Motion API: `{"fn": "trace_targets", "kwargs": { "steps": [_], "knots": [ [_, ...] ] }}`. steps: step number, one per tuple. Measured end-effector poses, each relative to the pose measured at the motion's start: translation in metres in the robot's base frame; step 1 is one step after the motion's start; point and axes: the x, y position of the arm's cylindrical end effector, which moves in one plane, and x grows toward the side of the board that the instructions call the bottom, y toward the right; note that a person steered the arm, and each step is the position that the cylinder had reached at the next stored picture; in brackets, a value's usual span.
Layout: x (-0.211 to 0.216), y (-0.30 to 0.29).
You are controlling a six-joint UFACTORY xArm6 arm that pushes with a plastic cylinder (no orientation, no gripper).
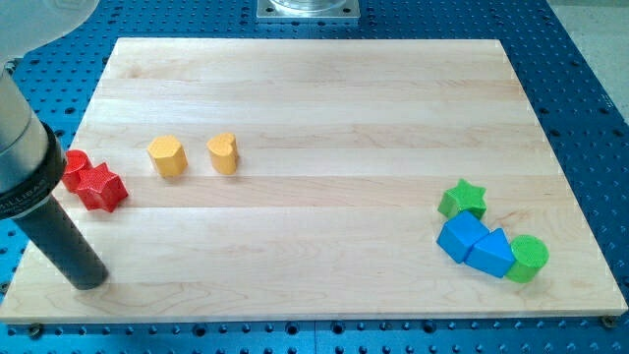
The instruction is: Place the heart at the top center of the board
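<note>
The arm carries no claw, so there is no open or closed state to report; it ends in a dark rod. My tip [86, 279] rests on the board [324, 98] near its lower left corner, at about 8 o'clock from board centre.

The yellow heart [223, 153] stands left of board centre, at roughly 10 o'clock. Just beside it at 9 o'clock, not touching, is the yellow hexagon block [167, 156]. From my tip, the heart lies at about 2 o'clock, well apart.

The red star [99, 186] sits near the left edge, touching a second red block [75, 167] at its 10 o'clock; that block's shape is partly hidden by the rod.

Bare wood runs from the heart to the top edge and across the board's centre.

At 4 o'clock from centre, near the right edge, four blocks cluster: green star [463, 199], blue cube [461, 237], blue triangular block [492, 254] and green cylinder [529, 258]. Neighbours in this cluster touch or nearly touch.
</note>
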Motion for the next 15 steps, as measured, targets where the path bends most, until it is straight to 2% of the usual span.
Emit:
{"fn": "trace_targets", "kwargs": {
  "steps": [4, 5, 6, 7, 8, 9, 10, 13, 14, 15],
  "knots": [
    [-0.001, -0.012],
    [-0.018, -0.014],
    [-0.019, 0.003],
    [-0.044, 0.047],
    [-0.095, 0.073],
    [-0.166, 0.076],
    [-0.217, 0.087],
    [-0.12, 0.101],
    [-0.132, 0.154],
    [-0.211, 0.185]
  ]
}}
